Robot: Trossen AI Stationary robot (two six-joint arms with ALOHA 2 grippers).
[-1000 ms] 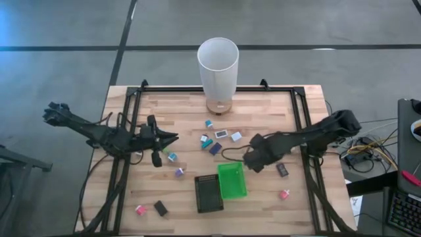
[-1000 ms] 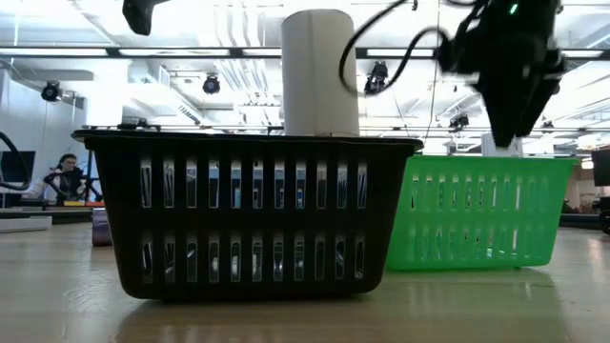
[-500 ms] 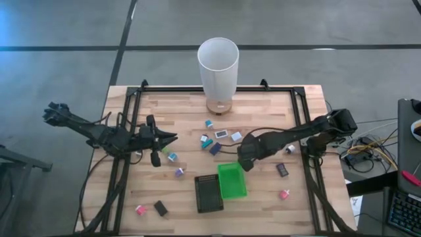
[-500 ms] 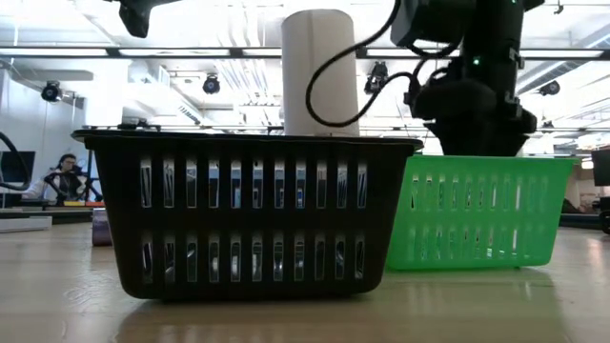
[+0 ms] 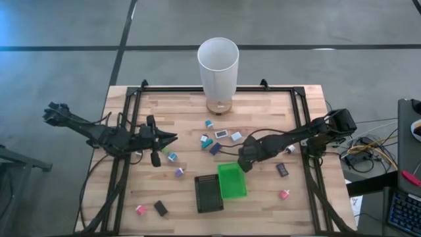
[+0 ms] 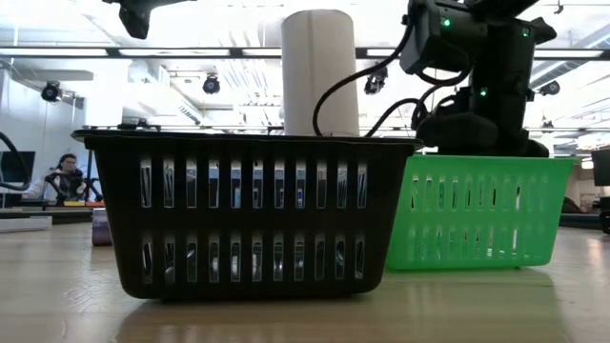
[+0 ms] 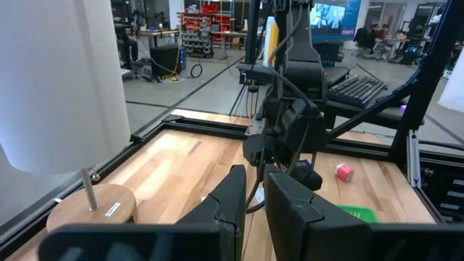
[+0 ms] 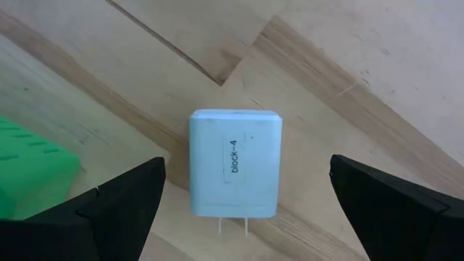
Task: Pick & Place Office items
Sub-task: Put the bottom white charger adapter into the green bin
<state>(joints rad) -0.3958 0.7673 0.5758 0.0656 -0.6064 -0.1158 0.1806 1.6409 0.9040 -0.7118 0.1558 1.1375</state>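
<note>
Dark left pincer [image 5: 170, 138] is waiting over the pale wooden bench [image 5: 184, 112] on its left side, fingers [image 7: 235, 196] nearly together around nothing. Small office items are lying scattered mid-bench, near the slotted black tray [image 5: 208, 193] and green tray [image 5: 231, 181].

Right pincer [image 5: 242, 158] is hanging just behind the green tray, fingers [image 8: 123, 199] spread wide on either side of a white rectangular block labelled "block-4" [image 8: 234, 163], which is resting flat on the wood, ungripped.

Judged step: lining up the pick. Next move calls for descending square, closing on the block's sides, then lifting.

Basket [image 6: 248, 219] contents behind slats
</note>
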